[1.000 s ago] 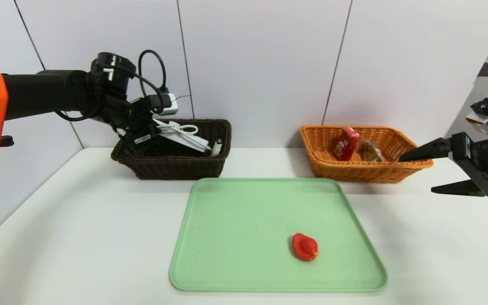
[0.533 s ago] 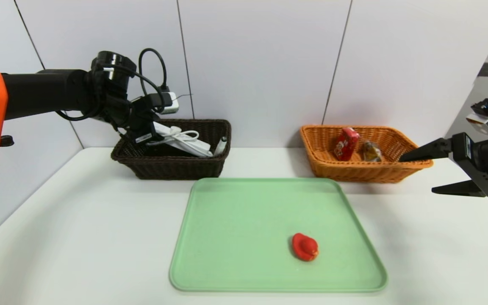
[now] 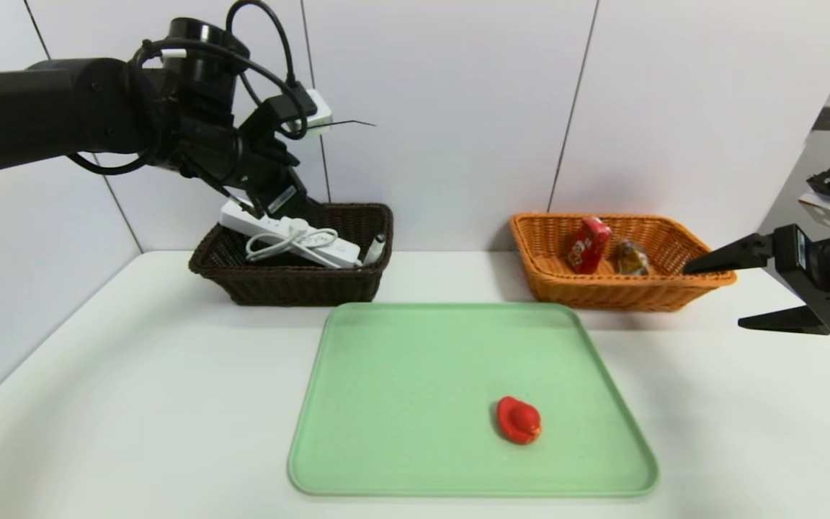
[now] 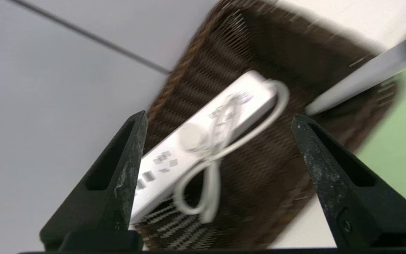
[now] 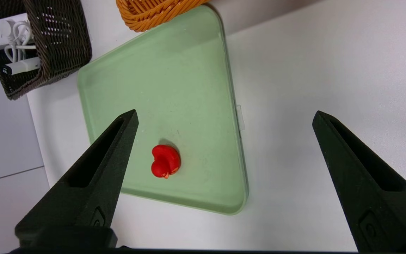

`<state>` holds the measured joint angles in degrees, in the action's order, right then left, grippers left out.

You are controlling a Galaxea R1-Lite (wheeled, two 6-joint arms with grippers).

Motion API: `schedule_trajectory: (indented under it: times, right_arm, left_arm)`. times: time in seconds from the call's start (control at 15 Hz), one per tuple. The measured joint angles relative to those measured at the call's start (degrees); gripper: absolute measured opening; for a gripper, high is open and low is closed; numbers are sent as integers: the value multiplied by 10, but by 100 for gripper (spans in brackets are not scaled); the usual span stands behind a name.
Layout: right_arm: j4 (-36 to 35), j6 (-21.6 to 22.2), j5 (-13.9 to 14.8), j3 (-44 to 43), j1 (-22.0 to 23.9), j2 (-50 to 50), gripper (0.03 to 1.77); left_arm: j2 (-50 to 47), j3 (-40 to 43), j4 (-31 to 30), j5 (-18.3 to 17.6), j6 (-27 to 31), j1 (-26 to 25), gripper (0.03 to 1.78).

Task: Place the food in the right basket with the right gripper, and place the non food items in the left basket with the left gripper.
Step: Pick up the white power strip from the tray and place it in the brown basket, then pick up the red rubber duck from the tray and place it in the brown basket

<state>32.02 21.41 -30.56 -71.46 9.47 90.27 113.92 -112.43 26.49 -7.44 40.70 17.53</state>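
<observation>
The white power strip (image 3: 292,238) (image 4: 196,137) with its coiled cord lies slanted in the dark brown left basket (image 3: 292,288) (image 4: 259,169), one end resting on the rim. A white marker (image 3: 372,251) (image 4: 361,81) leans inside beside it. My left gripper (image 3: 278,202) (image 4: 219,114) hangs open just above the strip, holding nothing. The red rubber duck (image 3: 519,419) (image 5: 165,161) sits on the green tray (image 3: 415,375). The red carton (image 3: 588,244) and the snack packet (image 3: 632,257) stand in the orange right basket (image 3: 617,292). My right gripper (image 3: 710,298) (image 5: 225,112) is open and empty at the far right.
The green tray (image 5: 160,81) lies in the middle of the white table (image 3: 134,404), in front of both baskets. A white wall rises right behind the baskets. The right gripper hovers beside the orange basket's right end, above the bare table.
My left gripper opened and let go of the power strip, which settled into the dark basket. The left arm rose and shifted right. The right arm stayed still.
</observation>
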Motion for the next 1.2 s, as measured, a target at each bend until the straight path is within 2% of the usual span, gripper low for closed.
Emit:
schedule_trajectory:
  times: [0.33, 0.47, 0.6, 1.07, 1.2]
  right_arm:
    - [2, 1, 0, 5, 7, -7, 171]
    - [2, 1, -1, 8, 8, -12, 171]
    - [1, 10, -2, 11, 8, -17, 171]
    - [0, 49, -3, 13, 4, -26, 171]
    - [0, 55, -4, 15, 2, -27, 171]
  left_arm:
    - [-48, 3, 97, -2, -337, 176, 158]
    - [-61, 4, 118, -2, -476, 246, 161]
    - [-65, 5, 139, -1, -586, 295, 163]
    - [-19, 2, 166, 11, -867, 386, 167]
    - [3, 1, 177, 23, -921, 397, 167]
